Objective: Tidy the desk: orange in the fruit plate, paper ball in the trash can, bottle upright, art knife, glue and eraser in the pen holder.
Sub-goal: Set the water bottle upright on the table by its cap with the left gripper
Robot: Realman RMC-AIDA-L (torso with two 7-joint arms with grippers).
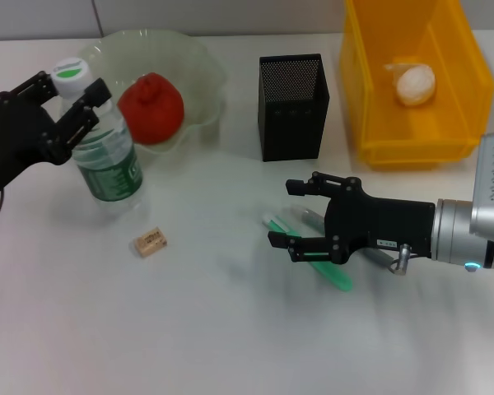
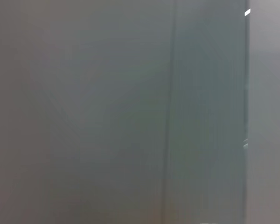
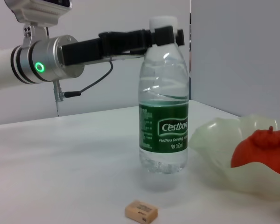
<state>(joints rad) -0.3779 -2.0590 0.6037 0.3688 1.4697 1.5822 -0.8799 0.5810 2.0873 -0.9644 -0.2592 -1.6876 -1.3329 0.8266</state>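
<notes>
The bottle (image 1: 107, 160) (image 3: 163, 121) is held upright just above the table left of the fruit plate (image 1: 199, 62), and the orange (image 1: 151, 107) lies in that plate. My left gripper (image 1: 67, 89) (image 3: 164, 36) is partly closed, its fingers gripping the bottle's neck just under the white cap. The paper ball (image 1: 415, 84) rests in the trash can (image 1: 370, 123). My right gripper (image 1: 284, 214) hangs open low over the art knife (image 1: 333, 278) and the glue (image 1: 306, 218), which lie side by side and are partly hidden by it. The eraser (image 1: 149, 242) (image 3: 141, 211) lies near the bottle.
The pen holder (image 1: 292, 105) stands between the fruit plate and the trash can, behind my right gripper. The left wrist view shows only a grey blur. Bare white tabletop (image 1: 189, 329) stretches along the front.
</notes>
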